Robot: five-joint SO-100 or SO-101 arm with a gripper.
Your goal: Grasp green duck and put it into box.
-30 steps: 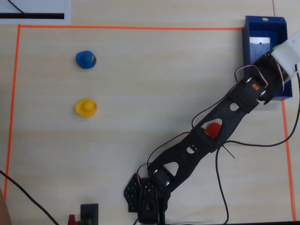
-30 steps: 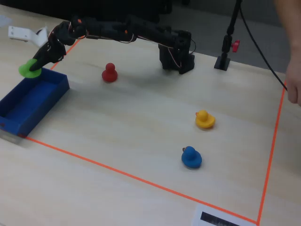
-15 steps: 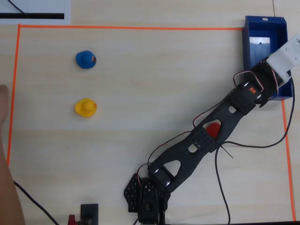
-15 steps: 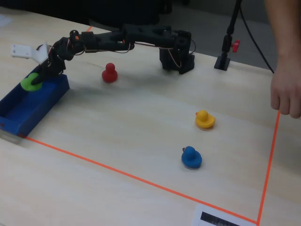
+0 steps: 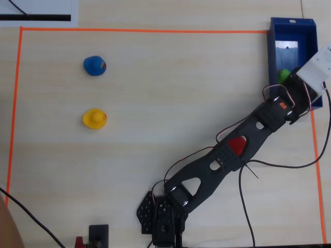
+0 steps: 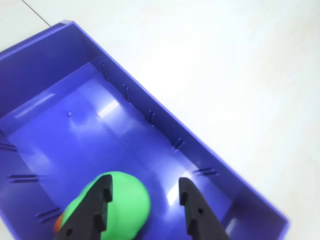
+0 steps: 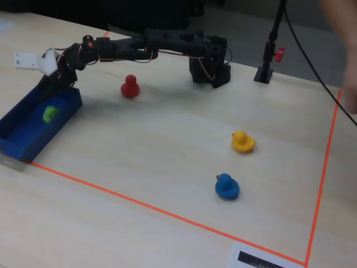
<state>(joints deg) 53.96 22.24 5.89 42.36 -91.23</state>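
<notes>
The green duck (image 6: 127, 205) lies on the floor of the dark blue box (image 6: 165, 117), near one end. My gripper (image 6: 145, 182) hangs open above it; the left finger overlaps the duck in the wrist view and the right finger stands clear of it. In the overhead view the duck (image 5: 283, 75) peeks out inside the box (image 5: 292, 23) at the right edge, with the gripper (image 5: 289, 82) mostly under the white wrist camera. In the fixed view the duck (image 7: 50, 113) rests in the box (image 7: 50, 139) below the gripper (image 7: 53, 86).
A blue duck (image 5: 94, 65) and a yellow duck (image 5: 94, 118) sit at the left of the overhead view. A red duck (image 7: 130, 86) stands beneath the arm. Orange tape (image 5: 145, 31) borders the table area. A black stand (image 7: 265, 72) is near the arm's base.
</notes>
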